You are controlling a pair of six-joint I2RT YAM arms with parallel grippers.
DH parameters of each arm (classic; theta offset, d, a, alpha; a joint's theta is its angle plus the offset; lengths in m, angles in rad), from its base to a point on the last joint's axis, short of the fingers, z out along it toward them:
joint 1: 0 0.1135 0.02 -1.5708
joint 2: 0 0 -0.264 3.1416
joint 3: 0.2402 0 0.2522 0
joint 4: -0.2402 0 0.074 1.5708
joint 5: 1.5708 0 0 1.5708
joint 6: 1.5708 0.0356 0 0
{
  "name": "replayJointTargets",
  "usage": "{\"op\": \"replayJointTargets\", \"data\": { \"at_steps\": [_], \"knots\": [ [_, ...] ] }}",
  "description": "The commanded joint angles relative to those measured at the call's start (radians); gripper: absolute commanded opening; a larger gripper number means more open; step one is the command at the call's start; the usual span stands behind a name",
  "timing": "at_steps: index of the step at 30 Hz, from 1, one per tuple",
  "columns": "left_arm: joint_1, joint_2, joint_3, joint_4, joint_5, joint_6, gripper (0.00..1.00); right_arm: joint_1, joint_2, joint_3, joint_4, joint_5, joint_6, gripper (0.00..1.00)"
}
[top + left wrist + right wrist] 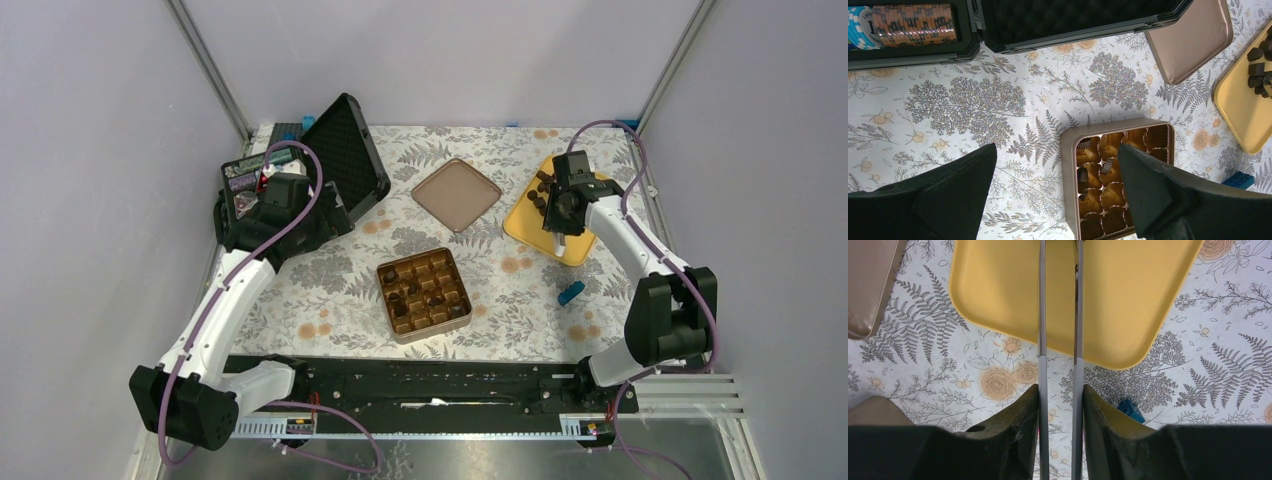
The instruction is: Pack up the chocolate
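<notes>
Right claw (1060, 390): fingers clenched on the two grey blades of a pair of tweezers (1042, 315), one finger against each blade. The blades run out over a yellow tray (998, 285) and leave the right wrist view at its top edge. The tips are not seen, so whether they carry anything cannot be told. Right arm: elbow raised at the near right edge, forearm reaching away and inward, wrist over the tray.

Left claw (1057, 148): released, fingers wide apart, nothing between them. It hangs above the table (500, 150). Left arm: forearm stretched along the left side, wrist next to an opened black case (345, 150).

Chocolate (1256, 68): small, dark, matte pieces, blocky to roundish. One loose cluster lies on the left part of the yellow tray, just beside the right claw in the top view. Further pieces sit singly in compartments of the golden tin (1067, 190); several compartments show only their gold walls. The exact count is not readable.

Surroundings: the tin stands at the middle of the table, toward the near side, partly under the left claw's right finger in the left wrist view. Its flat brown lid (457, 194) lies apart from it, farther back, between case and tray. A small blue block (570, 293) lies on the table near the tray's near corner. The case holds a row of poker chips (913, 22).
</notes>
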Motion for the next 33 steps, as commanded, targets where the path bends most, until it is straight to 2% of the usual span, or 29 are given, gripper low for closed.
{"op": "replayJointTargets", "data": {
  "at_steps": [1,25,33],
  "knots": [
    [0.005,0.003,0.004,0.041,0.001,0.014,0.99,-0.014,0.021,0.052,0.035,0.052,-0.008,0.41],
    [0.005,-0.009,0.025,0.03,0.012,0.012,0.99,-0.091,0.114,0.105,0.102,-0.003,0.017,0.46],
    [0.005,-0.009,0.021,0.028,0.01,0.009,0.99,-0.099,0.074,0.086,0.122,-0.024,0.025,0.45]
  ]
}}
